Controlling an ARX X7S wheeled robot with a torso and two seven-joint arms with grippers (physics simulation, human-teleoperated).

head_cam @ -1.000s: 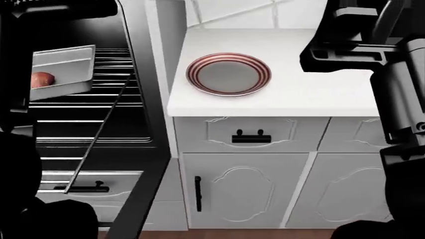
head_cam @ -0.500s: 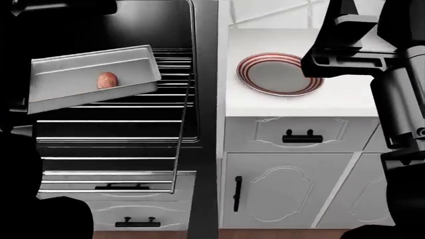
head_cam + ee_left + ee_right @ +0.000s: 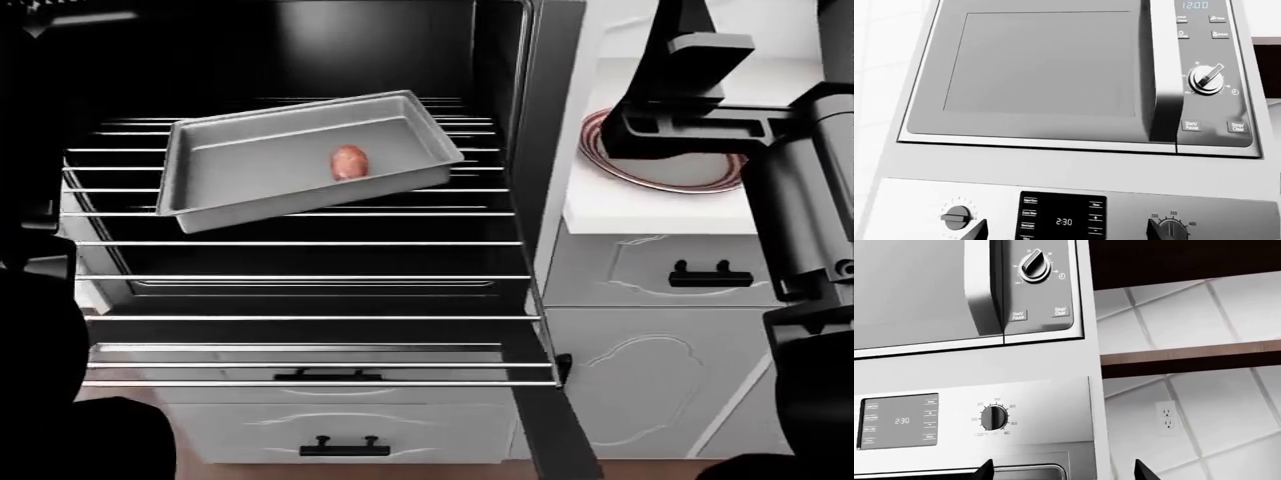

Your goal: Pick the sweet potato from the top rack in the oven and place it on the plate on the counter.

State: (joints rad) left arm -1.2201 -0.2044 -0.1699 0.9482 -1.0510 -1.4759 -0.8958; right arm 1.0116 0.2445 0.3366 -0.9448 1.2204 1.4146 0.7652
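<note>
The sweet potato (image 3: 348,161) is a small reddish-pink tuber lying in a grey metal baking tray (image 3: 254,170) on the upper wire rack of the open black oven (image 3: 334,50). The striped plate (image 3: 667,175) sits on the white counter (image 3: 627,212) right of the oven, partly hidden behind my right arm (image 3: 801,200). My left gripper (image 3: 1066,232) is open and empty, facing the oven's control panel (image 3: 1062,221). My right gripper (image 3: 1064,472) is open and empty, raised before the same front. Both are well above the potato.
A wire rack sticks out of the oven towards me. A built-in microwave (image 3: 1041,65) sits above the oven controls. White cabinets with black handles (image 3: 707,272) stand under the counter. My left arm (image 3: 27,300) darkens the left edge.
The whole scene has slid right in the head view: the oven with tray and potato now fills the middle, and the plate has moved behind my right arm.
</note>
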